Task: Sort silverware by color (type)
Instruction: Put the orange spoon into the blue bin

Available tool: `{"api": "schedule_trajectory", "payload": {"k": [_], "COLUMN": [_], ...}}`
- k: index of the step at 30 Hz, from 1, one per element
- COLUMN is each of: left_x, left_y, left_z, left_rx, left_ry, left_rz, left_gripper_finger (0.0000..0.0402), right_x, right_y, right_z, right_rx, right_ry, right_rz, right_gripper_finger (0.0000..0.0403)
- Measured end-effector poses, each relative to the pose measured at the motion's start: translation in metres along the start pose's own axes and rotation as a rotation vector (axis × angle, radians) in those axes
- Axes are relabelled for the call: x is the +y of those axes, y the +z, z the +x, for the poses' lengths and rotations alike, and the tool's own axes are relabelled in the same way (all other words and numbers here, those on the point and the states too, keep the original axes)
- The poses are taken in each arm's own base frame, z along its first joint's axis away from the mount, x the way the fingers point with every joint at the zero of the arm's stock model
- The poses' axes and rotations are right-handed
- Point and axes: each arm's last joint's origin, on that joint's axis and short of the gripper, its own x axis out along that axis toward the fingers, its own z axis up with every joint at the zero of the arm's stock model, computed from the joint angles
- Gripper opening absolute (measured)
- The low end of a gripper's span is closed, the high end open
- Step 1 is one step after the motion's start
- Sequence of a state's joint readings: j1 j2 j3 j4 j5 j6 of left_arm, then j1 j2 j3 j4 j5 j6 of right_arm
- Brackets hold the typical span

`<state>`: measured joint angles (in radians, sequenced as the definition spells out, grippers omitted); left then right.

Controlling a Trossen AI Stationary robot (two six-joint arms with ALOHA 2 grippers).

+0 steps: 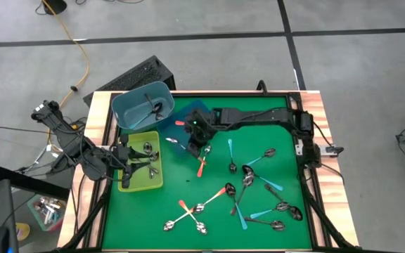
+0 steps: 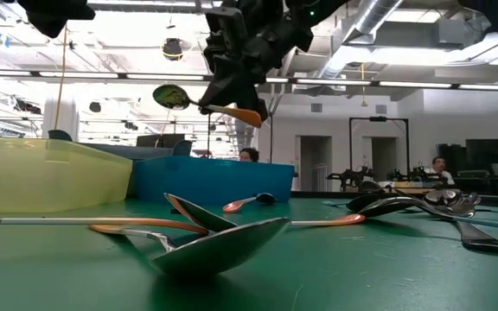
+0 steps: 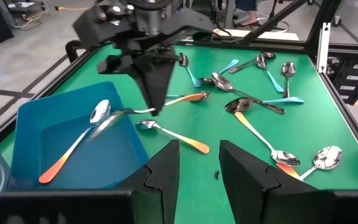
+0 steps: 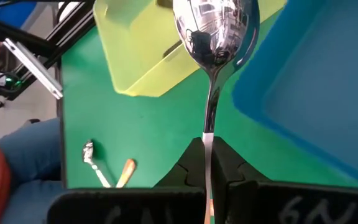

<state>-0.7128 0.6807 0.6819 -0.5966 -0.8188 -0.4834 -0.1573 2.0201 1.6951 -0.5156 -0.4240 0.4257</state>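
1. The right hand was closed on the neck of an orange-handled spoon, holding it in the air above the desk, near the flat blue tray toward the desk's far left corner. The grip looked thin, just on the narrow stem, so the spoon could have swivelled or slipped out before it was over the tray.

2. One orange-handled spoon already lay in the blue tray. The yellow tray with plain metal spoons sat just beside it, so a release made too far to the side could have dropped the spoon into the wrong tray or onto the green mat.

3. The left hand hung over the yellow tray by the desk's left edge, fingers parted and empty. It was close to the right arm's path, and a move by either arm risked a knock.

4. The other spoons lay spread over the desk's middle, right and near parts, some of them crossed; later picks there could have dragged neighbours along.
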Motion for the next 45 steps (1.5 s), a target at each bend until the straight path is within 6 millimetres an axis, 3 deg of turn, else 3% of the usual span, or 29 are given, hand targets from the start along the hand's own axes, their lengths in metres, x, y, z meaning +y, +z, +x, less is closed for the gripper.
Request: {"api": "schedule_trajectory", "payload": {"k": [8, 19, 27, 34, 37, 45], "left_x": [0.000, 0.003, 0.003, 0.003, 0.003, 0.005], "left_y": [-0.001, -0.001, -0.001, -0.001, -0.001, -0.003], "left_z": [0.000, 0.000, 0.000, 0.000, 0.000, 0.000], "left_rx": [0.002, -0.012, -0.025, -0.025, -0.025, -0.005], "left_ry": [0.008, 0.059, 0.084, 0.084, 0.084, 0.094], "left_rz": [0.006, 0.016, 0.016, 0.010, 0.009, 0.013], "left_gripper_finger": [0.0101, 0.0101, 0.0101, 0.0101, 0.0101, 0.0101], "right_x": [-0.037, -0.063, -0.053, -0.039, -0.037, -0.051], "right_y": [0.014, 0.016, 0.025, 0.041, 0.043, 0.036], "right_z": [-0.018, -0.031, -0.043, -0.058, -0.058, -0.021], "right_rx": [-0.035, 0.009, 0.039, 0.004, 0.002, 0.131], "right_ry": [-0.059, -0.212, -0.232, -0.465, -0.561, -0.710], "right_rz": [-0.072, -0.438, -0.519, -0.700, -0.743, -0.844], "right_gripper_finger": [0.0008, 0.0008, 0.0008, 0.0008, 0.0008, 0.0008]}}
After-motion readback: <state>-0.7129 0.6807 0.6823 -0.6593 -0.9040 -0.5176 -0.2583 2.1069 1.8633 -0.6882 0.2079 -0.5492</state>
